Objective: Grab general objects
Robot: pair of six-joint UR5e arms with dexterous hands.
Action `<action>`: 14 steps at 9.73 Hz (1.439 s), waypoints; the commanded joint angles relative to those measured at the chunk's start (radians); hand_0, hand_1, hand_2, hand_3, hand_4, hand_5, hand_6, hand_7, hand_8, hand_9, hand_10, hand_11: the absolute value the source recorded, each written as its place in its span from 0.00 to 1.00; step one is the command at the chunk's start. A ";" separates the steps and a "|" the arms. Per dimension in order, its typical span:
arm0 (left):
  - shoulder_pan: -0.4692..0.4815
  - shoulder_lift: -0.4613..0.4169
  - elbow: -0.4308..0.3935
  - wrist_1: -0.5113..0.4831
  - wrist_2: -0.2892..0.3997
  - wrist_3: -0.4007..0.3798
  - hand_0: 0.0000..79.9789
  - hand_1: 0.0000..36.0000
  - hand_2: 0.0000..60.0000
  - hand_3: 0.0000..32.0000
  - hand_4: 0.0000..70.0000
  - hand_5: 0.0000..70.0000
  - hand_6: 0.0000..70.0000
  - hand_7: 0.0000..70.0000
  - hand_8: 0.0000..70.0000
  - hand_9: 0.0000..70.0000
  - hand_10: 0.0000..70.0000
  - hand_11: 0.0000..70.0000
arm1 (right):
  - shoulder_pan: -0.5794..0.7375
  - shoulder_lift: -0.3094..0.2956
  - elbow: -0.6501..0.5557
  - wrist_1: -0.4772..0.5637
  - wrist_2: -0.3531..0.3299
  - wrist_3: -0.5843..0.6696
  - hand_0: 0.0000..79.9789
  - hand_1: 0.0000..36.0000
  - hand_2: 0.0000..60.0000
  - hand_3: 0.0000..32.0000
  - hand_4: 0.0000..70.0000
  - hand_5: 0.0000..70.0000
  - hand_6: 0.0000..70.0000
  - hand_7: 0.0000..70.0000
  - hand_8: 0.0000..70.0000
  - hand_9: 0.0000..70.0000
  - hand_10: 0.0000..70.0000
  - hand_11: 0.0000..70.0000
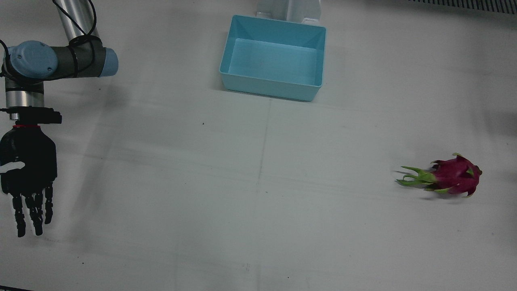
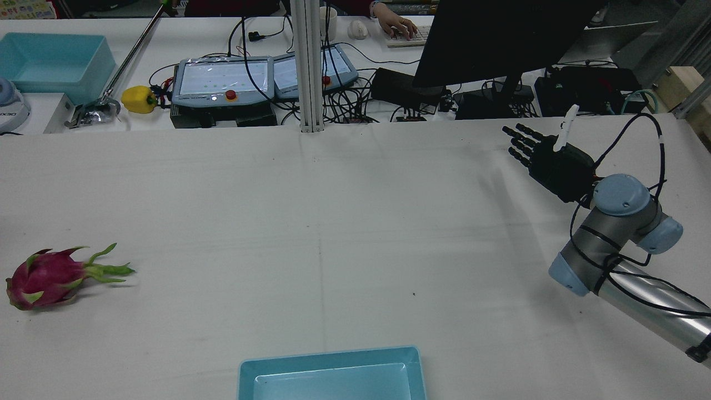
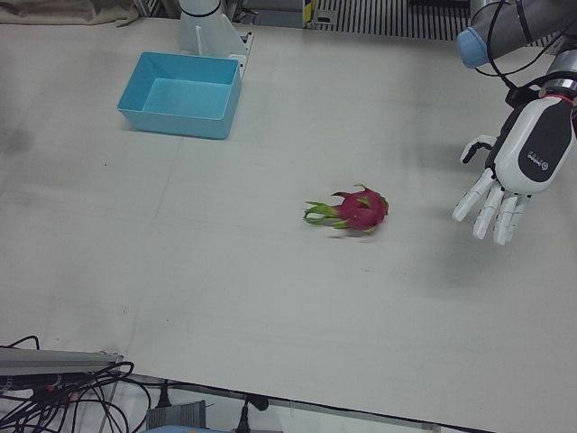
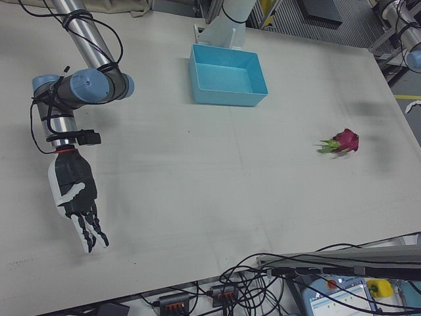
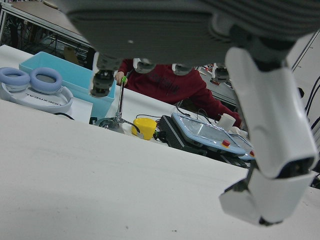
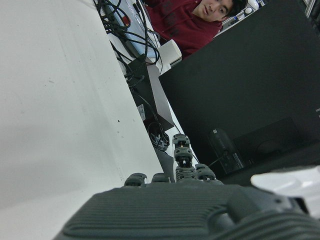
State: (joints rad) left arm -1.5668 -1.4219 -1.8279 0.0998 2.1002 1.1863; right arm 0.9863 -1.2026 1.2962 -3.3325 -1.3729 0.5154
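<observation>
Dragon fruit (image 1: 452,175): task object, lying on its side on the white table (image 1: 258,202), on the half before the left arm, green leafy tips pointing toward the table's centre. Touched by neither hand.

Table: largest item, white, a faint seam down the middle.

Blue bin (image 1: 274,57): empty, at the robot-side edge near the centre, well apart from the fruit.

Right arm (image 1: 60,60): reaching over its own half of the table.

Right hand (image 1: 27,169): black, fingers spread and extended, holding nothing, far from the fruit.

Left hand (image 3: 514,171): white, seen in the left-front view, fingers apart and pointing nearly level, holding nothing, near the fruit but clear of it.

Yellow pepper (image 2: 139,99): on the bench beyond the table, beside two control pendants (image 2: 222,82).
</observation>
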 commanded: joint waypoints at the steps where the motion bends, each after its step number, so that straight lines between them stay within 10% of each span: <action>1: 0.001 0.036 0.001 -0.017 0.007 0.013 0.78 1.00 0.99 0.70 0.00 0.00 0.00 0.00 0.00 0.00 0.00 0.00 | 0.000 0.000 0.000 0.001 0.000 0.000 0.00 0.00 0.00 0.00 0.00 0.00 0.00 0.00 0.00 0.00 0.00 0.00; 2: 0.001 0.061 0.001 -0.032 0.007 0.012 0.78 1.00 1.00 0.73 0.00 0.00 0.00 0.00 0.00 0.00 0.00 0.00 | 0.000 0.000 0.000 0.001 0.000 0.000 0.00 0.00 0.00 0.00 0.00 0.00 0.00 0.00 0.00 0.00 0.00 0.00; 4: 0.002 0.071 0.001 -0.003 0.029 0.004 0.68 0.76 0.51 1.00 0.00 0.00 0.00 0.00 0.00 0.00 0.00 0.00 | 0.000 0.000 0.000 -0.001 0.000 0.000 0.00 0.00 0.00 0.00 0.00 0.00 0.00 0.00 0.00 0.00 0.00 0.00; 6: 0.010 0.072 0.001 0.009 0.040 -0.033 0.66 0.72 0.47 1.00 0.00 0.00 0.00 0.00 0.00 0.00 0.00 0.00 | 0.000 0.000 -0.002 0.001 0.000 0.000 0.00 0.00 0.00 0.00 0.00 0.00 0.00 0.00 0.00 0.00 0.00 0.00; 7: 0.010 0.078 0.001 0.006 0.043 -0.063 0.67 0.79 0.60 1.00 0.00 0.00 0.00 0.00 0.00 0.00 0.00 0.00 | 0.000 0.000 -0.003 0.001 0.000 0.000 0.00 0.00 0.00 0.00 0.00 0.00 0.00 0.00 0.00 0.00 0.00 0.00; 8: 0.013 0.083 0.001 -0.015 0.043 -0.073 0.69 0.98 1.00 1.00 0.00 0.00 0.00 0.00 0.00 0.00 0.00 0.00 | 0.000 0.000 -0.003 0.001 0.000 0.000 0.00 0.00 0.00 0.00 0.00 0.00 0.00 0.00 0.00 0.00 0.00 0.00; 14: 0.013 0.163 0.002 -0.395 -0.017 -0.065 0.72 1.00 1.00 0.91 0.00 0.00 0.00 0.00 0.00 0.00 0.00 0.00 | 0.000 0.000 -0.003 0.001 0.000 0.000 0.00 0.00 0.00 0.00 0.00 0.00 0.00 0.00 0.00 0.00 0.00 0.00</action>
State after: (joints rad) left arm -1.5543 -1.2673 -1.8258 -0.1732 2.1026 1.1141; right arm 0.9863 -1.2026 1.2932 -3.3318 -1.3729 0.5154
